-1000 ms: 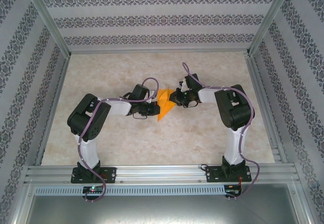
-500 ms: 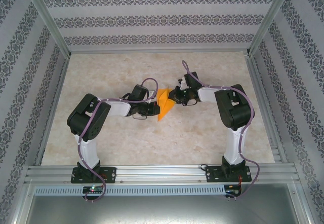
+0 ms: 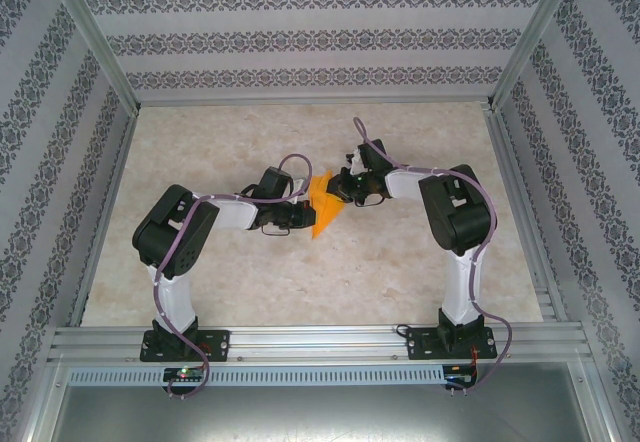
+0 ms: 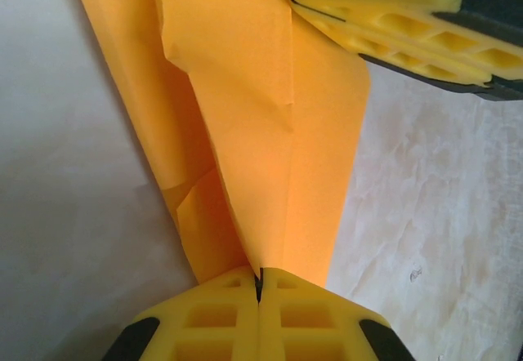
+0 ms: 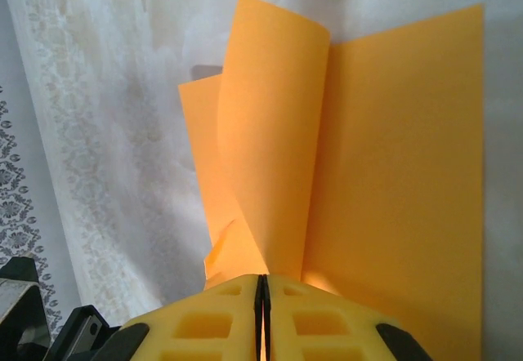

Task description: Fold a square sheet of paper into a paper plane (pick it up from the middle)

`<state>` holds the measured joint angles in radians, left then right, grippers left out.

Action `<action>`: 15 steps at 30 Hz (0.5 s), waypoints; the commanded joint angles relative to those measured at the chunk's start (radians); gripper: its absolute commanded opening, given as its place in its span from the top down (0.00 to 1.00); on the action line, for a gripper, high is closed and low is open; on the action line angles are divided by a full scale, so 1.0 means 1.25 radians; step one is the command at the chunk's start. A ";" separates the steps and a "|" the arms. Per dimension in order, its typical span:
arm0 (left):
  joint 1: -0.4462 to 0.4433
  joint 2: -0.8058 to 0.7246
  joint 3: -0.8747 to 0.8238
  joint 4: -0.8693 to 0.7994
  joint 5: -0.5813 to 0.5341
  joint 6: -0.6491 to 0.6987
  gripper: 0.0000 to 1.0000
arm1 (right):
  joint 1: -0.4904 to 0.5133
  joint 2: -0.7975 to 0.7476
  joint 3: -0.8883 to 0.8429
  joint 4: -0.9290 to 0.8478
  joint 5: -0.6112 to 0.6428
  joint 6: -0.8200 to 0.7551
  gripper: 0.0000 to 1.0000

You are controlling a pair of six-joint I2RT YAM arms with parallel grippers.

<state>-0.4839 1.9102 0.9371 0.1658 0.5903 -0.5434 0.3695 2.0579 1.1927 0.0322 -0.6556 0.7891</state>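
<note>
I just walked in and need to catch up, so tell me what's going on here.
Two robot arms are folding an orange sheet of paper into a plane. The left hand is shut on one end and the right hand on the opposite end, holding it between them over the middle of the table. It is partly folded, with creases and a loose flap, not yet a finished dart.

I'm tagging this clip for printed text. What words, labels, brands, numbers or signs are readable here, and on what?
None can be read.
The orange paper is plain on every face shown.
The wall pattern is ornament, not lettering.
A tiny dark mark on the table is too small to read.
</note>
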 commanded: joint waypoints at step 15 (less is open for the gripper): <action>0.013 0.051 -0.037 -0.063 -0.052 0.017 1.00 | 0.018 0.062 0.045 -0.001 -0.012 0.007 0.88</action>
<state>-0.4820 1.9110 0.9333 0.1741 0.5957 -0.5434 0.3779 2.1048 1.2251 0.0334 -0.6605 0.7891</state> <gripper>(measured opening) 0.062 0.118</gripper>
